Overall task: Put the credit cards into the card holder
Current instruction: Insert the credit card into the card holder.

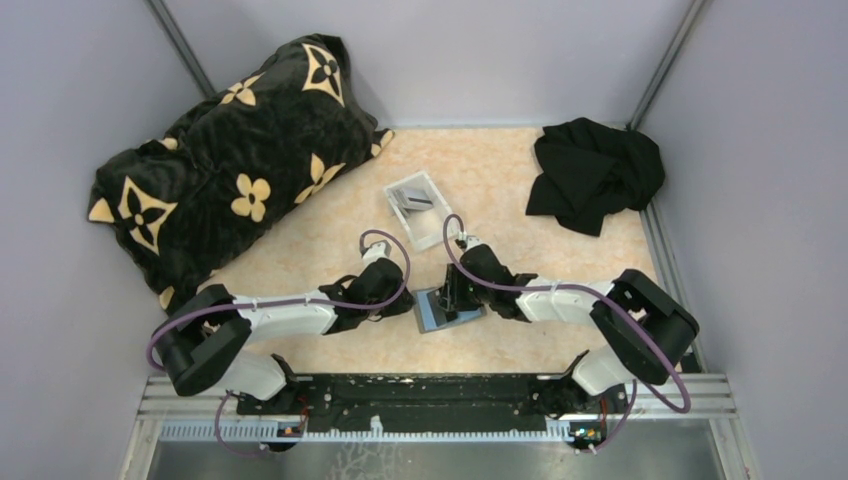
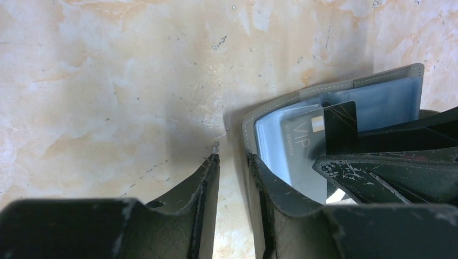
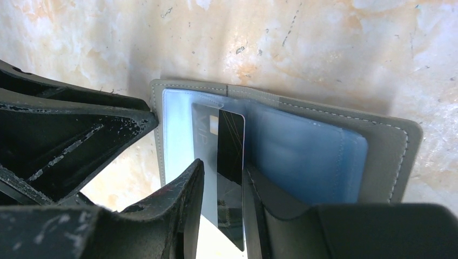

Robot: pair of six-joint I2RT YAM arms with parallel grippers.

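The grey card holder (image 1: 432, 316) lies open on the table between my two grippers, and also shows in the left wrist view (image 2: 329, 89) and the right wrist view (image 3: 378, 141). My right gripper (image 3: 223, 164) is part open over a silvery credit card (image 3: 231, 162) marked VIP, tilted. The card's far end is at the clear pocket of the left panel and its near end is off the table. My left gripper (image 2: 233, 156) is narrowly open with only table in the gap. Its right finger (image 2: 281, 183) rests on the holder's left edge. More cards (image 1: 412, 198) lie in the white tray.
The white tray (image 1: 440, 236) sits just beyond the holder. A black and gold patterned cushion (image 1: 230, 170) fills the back left. A crumpled black cloth (image 1: 595, 170) lies at the back right. Grey walls close in the table on three sides.
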